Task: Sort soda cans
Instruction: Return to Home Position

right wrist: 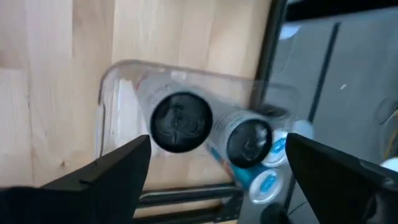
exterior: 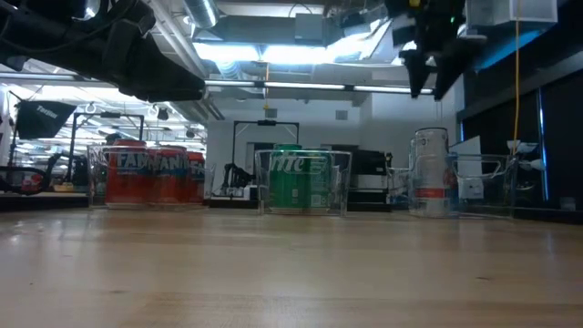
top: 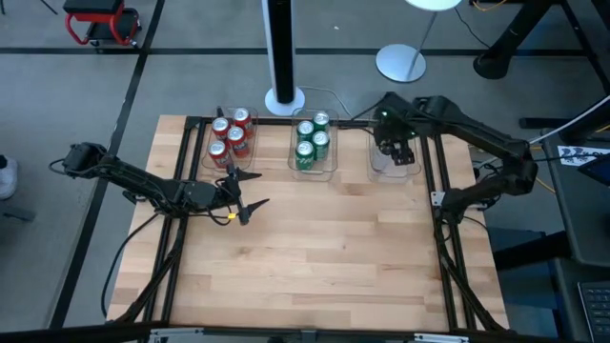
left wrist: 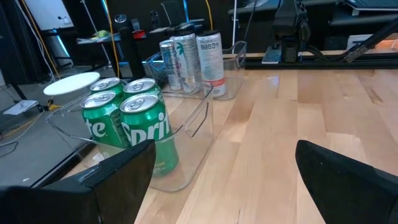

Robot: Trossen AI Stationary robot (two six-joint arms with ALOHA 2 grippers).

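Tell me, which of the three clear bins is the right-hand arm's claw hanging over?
The rightmost bin, with the pale silver cans; the right gripper hangs above it. The other two hold red cans and green cans.

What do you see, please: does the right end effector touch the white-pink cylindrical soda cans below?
Apart. The low view shows the right end effector hanging clear above the white-pink soda cans.
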